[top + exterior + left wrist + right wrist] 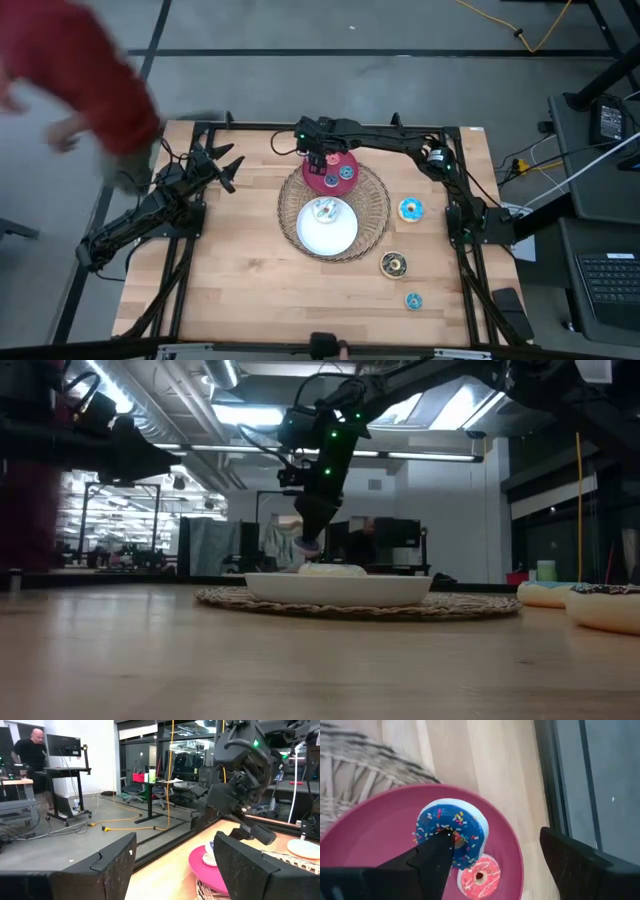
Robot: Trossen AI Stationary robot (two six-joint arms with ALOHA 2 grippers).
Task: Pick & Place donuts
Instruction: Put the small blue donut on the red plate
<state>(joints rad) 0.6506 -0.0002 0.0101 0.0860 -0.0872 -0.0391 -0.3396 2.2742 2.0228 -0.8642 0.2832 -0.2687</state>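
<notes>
Wicker tray is sitting mid-worktop in the high view, carrying a red plate toward the far edge and a white plate toward the near edge. A white-iced donut is lying on the white plate. Three more donuts are lying on bare wood near the right edge: a light blue one, a dark brown one and a small blue one. The right gripper is reaching over the red plate; the left gripper is waiting, fingers spread, near the far left corner, beside a person in a red sleeve.

From the low view, the right arm is angling steeply down behind the white plate.

Through the left wrist view, the red plate's rim is showing between the parted fingers.

Through the right wrist view, the right gripper is hanging released, jaws wide apart, with a dark blue sprinkled donut in the air at its left finger, over a pink donut on the red plate.
</notes>
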